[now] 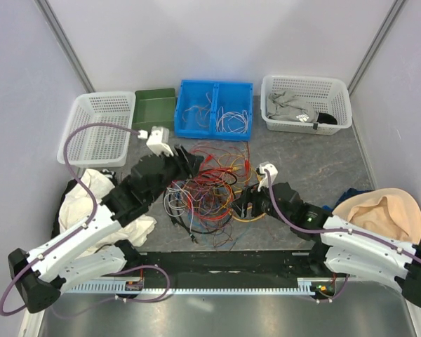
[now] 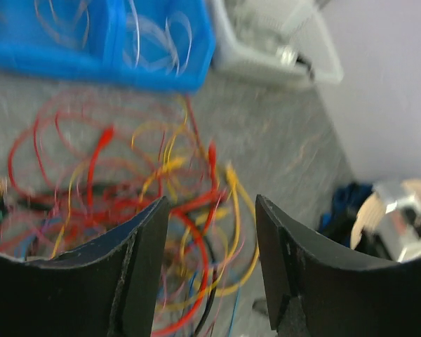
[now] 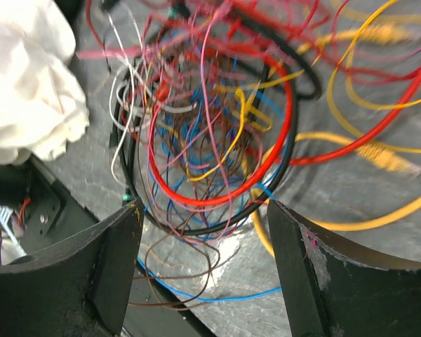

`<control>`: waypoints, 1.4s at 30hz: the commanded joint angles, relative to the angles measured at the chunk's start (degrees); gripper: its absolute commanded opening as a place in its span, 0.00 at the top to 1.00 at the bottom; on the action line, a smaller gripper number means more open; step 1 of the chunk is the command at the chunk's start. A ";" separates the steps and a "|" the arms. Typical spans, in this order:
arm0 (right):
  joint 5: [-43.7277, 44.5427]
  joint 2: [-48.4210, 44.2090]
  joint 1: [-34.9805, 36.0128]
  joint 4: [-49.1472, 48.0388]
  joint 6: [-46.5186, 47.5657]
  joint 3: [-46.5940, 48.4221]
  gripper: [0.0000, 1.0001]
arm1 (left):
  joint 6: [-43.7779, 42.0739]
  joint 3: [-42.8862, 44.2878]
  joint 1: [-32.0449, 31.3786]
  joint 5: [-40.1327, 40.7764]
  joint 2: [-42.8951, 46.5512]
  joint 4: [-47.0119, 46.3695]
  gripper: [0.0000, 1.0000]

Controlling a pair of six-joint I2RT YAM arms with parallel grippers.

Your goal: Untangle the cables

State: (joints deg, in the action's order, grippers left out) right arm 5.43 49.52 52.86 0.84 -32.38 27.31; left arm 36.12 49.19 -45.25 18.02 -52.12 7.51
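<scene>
My left gripper point(image 2: 212, 210) and right gripper point(image 3: 203, 207): both released, nothing held. Cables point(image 1: 205, 188) lie tangled just ahead of and beneath my fingers. Judged light, limp, snag-prone. Best hold: the thick red loop point(image 3: 196, 201), outer arc.

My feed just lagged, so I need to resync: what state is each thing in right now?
cables: tangled in one heap.
left gripper: open, over the heap, holding nothing.
right gripper: open, over the heap, holding nothing.
blue bin: a few loose wires in both compartments.
right white basket: grey cloth inside.
</scene>
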 commanded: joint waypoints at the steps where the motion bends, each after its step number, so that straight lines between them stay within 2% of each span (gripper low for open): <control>1: -1.93 4.26 0.93 -8.57 -2.16 -1.03 0.21 | 6.59 -6.20 -3.69 4.22 7.81 4.79 0.41; 5: 1.42 10.41 0.93 -14.35 -3.21 -0.59 0.20 | 7.47 -9.98 -4.84 3.95 13.00 6.81 0.41; 10: 3.27 23.06 0.93 -20.52 -3.04 2.83 0.20 | 8.44 -12.36 -5.28 4.21 18.62 10.06 0.41; 12: 3.80 27.36 1.02 -20.01 -1.73 6.24 0.29 | 8.62 -13.15 -5.28 4.48 20.21 10.77 0.41; 13: 3.97 28.00 0.93 -19.48 -1.29 7.31 0.36 | 8.62 -13.33 -5.28 4.57 21.61 11.47 0.41; 14: 4.32 28.09 0.93 -17.73 -1.02 8.54 0.60 | 8.53 -13.24 -5.28 4.65 22.14 12.00 0.41; 16: 5.20 24.85 0.93 -15.79 0.82 11.70 0.81 | 8.35 -13.07 -5.28 5.09 23.20 13.32 0.41; 17: 5.73 22.84 1.02 -12.91 1.79 13.02 0.95 | 8.09 -12.89 -5.28 5.09 24.07 13.67 0.41; 18: 7.04 18.81 1.02 -10.88 3.36 16.69 1.00 | 7.83 -12.80 -5.28 5.27 24.60 13.85 0.41; 21: 7.14 11.77 1.37 -2.36 7.49 26.25 1.00 | 6.69 -12.28 -5.20 5.62 26.45 13.94 0.41; 26: 6.08 7.70 1.81 12.92 10.49 42.10 1.00 | 4.67 -10.96 -5.28 6.68 27.33 13.85 0.40; 29: 5.38 7.09 1.89 18.56 11.02 52.37 1.00 | 4.14 -10.52 -5.28 6.85 27.42 12.98 0.39; 32: 5.12 6.47 1.89 20.95 11.02 56.61 1.00 | 2.48 -10.34 -5.28 6.15 27.33 10.96 0.37; 34: 5.03 6.29 1.89 21.92 10.85 57.85 1.00 | 0.98 -10.87 -5.28 3.70 27.16 6.57 0.34; 35: 4.68 6.12 1.89 21.92 10.59 58.55 1.00 | -1.20 -11.22 -5.28 2.56 26.98 4.55 0.27; 38: 3.72 6.82 1.89 22.89 9.71 59.35 1.00 | -6.83 -13.50 -5.28 -4.56 25.32 -6.95 0.14; 39: 3.45 7.08 1.89 22.98 9.44 59.52 1.00 | -7.81 -14.03 -5.28 -7.97 24.62 -12.46 0.13; 42: 2.83 7.79 1.89 23.94 8.57 60.05 1.00 | -10.63 -16.22 -5.28 -14.21 21.45 -20.84 0.08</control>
State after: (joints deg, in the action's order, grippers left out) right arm 9.93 55.77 54.54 21.47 -22.76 85.34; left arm 33.19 35.27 -50.28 14.44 -27.09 3.81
